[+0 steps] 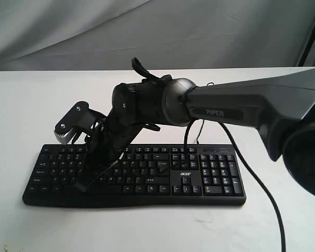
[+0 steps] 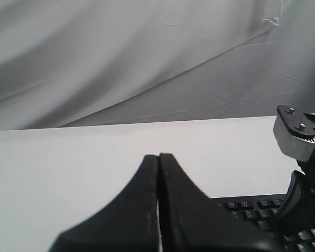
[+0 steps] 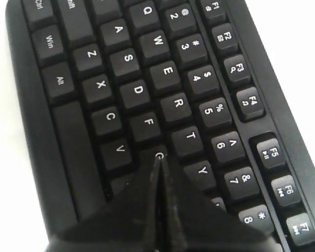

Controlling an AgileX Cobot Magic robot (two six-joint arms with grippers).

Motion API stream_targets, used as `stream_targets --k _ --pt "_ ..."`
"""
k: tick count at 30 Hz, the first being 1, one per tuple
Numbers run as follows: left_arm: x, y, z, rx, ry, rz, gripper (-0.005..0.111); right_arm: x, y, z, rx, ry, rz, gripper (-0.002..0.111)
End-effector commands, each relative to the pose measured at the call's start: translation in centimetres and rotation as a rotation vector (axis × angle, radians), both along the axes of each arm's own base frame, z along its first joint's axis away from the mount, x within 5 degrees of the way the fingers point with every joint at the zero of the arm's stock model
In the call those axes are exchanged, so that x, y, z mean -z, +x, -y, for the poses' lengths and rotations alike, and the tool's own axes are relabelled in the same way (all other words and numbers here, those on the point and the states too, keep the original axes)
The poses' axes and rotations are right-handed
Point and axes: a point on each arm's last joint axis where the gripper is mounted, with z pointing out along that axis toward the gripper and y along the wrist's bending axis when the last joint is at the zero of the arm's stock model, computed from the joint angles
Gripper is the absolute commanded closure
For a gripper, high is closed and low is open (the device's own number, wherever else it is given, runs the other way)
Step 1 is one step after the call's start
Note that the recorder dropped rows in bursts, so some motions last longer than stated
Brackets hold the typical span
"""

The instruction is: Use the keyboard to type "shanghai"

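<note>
Pointing its pressed-together tip at the G key (image 3: 151, 152), the right claw (image 3: 158, 158) stands over the keyboard (image 3: 131, 94) directly beneath it, while the left claw (image 2: 158, 156), likewise pressed together, has the keyboard (image 2: 252, 207) near, beyond its tip.

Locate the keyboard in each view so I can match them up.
Exterior view: keyboard across the lower centre.
Left wrist view: only a strip of keys in the picture's lower right corner.
Right wrist view: its letter keys fill most of the picture.
Shared landmark: the shut right gripper over the keys.
</note>
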Motion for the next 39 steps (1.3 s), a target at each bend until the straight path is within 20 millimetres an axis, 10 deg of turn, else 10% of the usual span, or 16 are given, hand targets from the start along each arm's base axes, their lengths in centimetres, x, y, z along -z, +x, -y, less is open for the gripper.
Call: stream_targets --k 1,28,39 --pt "0.0 0.0 0.0 0.006 -0.002 0.007 0.107 -0.4 0.4 0.3 0.004 0.003 0.021 0.108" --pt "0.0 0.0 0.0 0.006 -0.002 0.007 0.107 0.8 0.5 0.5 0.007 -0.028 -0.007 0.108" --pt "0.0 0.0 0.0 0.006 -0.002 0.007 0.107 -2.1 0.6 -0.4 -0.011 0.035 0.060 0.108"
